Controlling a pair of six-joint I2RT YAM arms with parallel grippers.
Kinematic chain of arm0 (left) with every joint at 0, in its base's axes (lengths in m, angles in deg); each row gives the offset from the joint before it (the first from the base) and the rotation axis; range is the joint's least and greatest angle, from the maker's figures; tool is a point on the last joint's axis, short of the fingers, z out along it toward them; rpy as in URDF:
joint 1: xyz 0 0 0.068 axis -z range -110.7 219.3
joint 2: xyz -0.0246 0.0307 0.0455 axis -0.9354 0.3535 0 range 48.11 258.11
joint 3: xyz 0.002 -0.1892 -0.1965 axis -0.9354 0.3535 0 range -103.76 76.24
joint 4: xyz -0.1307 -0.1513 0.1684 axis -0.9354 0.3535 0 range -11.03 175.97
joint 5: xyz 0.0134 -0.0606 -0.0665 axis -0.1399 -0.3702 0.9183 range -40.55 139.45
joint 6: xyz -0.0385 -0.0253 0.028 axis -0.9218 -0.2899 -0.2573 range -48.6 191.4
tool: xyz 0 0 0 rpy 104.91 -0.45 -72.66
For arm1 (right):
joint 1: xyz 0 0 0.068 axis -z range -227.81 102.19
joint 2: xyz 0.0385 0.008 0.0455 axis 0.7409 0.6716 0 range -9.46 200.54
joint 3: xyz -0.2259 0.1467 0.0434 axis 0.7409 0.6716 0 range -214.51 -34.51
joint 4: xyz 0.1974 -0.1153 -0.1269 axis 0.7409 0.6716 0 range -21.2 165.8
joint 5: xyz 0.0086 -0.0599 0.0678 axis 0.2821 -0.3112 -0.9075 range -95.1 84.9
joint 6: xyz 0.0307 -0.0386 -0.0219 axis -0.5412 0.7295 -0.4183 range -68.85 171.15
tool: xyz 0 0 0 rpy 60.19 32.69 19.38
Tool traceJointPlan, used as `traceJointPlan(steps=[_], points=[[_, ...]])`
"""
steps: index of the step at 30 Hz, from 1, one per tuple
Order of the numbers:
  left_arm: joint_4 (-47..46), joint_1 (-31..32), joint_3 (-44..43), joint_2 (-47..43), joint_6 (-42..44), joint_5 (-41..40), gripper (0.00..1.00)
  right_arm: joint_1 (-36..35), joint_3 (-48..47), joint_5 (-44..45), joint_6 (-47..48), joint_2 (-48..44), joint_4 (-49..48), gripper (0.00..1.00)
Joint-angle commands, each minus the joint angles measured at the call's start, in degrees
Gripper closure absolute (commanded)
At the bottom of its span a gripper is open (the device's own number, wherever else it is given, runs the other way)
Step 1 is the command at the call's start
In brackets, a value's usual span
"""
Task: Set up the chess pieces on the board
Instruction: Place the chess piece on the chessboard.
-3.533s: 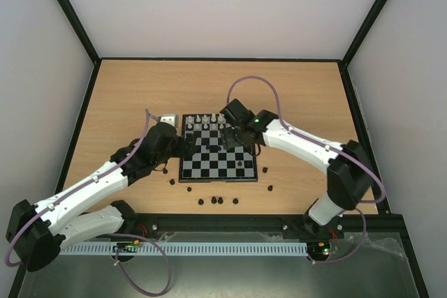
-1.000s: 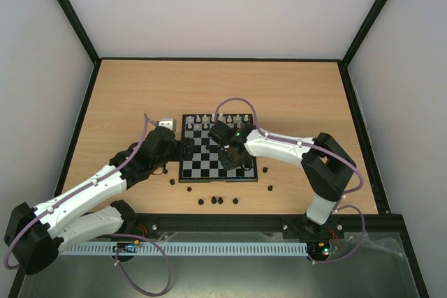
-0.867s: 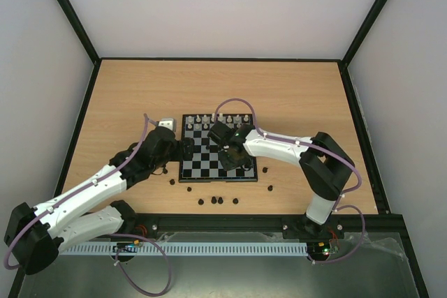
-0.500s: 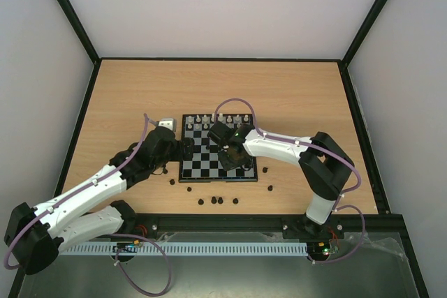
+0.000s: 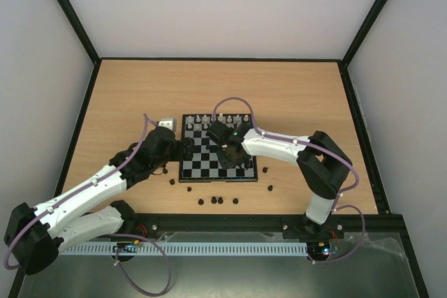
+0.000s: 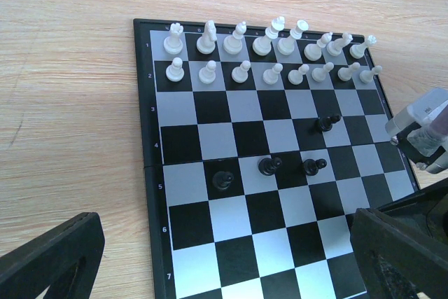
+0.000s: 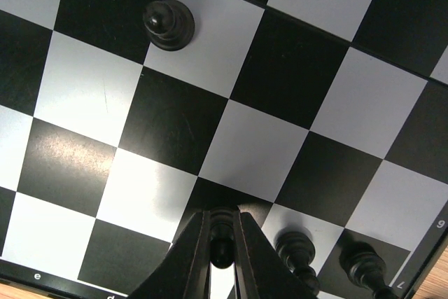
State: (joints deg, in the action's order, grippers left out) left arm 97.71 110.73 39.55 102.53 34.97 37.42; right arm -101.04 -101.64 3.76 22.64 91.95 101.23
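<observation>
1. The right fingers (image 7: 192, 257) are shut tight on a held black piece (image 7: 222, 239), pinched between the two tips low over the board (image 7: 252, 152).
2. That piece hangs above the second row of squares in from the lettered edge. Whether its base touches the surface, I cannot tell.
3. Just beside it stand two black neighbours (image 7: 297, 250), upright on the same row. A lone black pawn (image 7: 168, 24) stands well apart from them.
4. Over to the left fingers (image 6: 49, 257): they are spread wide with nothing between them. They hover at the board's left side, and their camera looks across it.
5. The white pieces (image 6: 262, 36) fill the two rows along the far edge, every one upright.
6. Mid-board there are four black pieces (image 6: 268, 166), three in a loose line and one closer to the white pawns.
7. From above, the board (image 5: 202, 169) lies in the middle of the desk (image 5: 293, 95), with the right arm reaching over it.
8. Loose black pieces (image 5: 214, 200) dot the desk off the board, most along its near edge and a few by its near corners.
</observation>
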Motion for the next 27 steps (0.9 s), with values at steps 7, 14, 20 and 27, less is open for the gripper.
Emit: traceJointPlan(steps=[7, 14, 20, 27], points=[[0.29, -0.38, 0.32, -0.61, -0.07, -0.36, 0.01, -0.22, -1.33, 1.09, 0.26, 1.7, 1.64, 0.89], [0.15, -0.38, 0.11, -0.35, 0.05, -0.27, 0.01, -0.2, -1.16, 0.9, 0.08, 0.2, 2.63, 0.84], [0.05, -0.38, -0.07, -0.03, 0.11, -0.18, 0.01, -0.25, -1.28, 1.01, -0.05, -2.21, 3.22, 0.78], [0.49, -0.38, -0.46, -0.38, 0.21, -0.62, 0.01, -0.05, -1.96, 0.51, 0.58, -4.64, 2.74, 0.64]])
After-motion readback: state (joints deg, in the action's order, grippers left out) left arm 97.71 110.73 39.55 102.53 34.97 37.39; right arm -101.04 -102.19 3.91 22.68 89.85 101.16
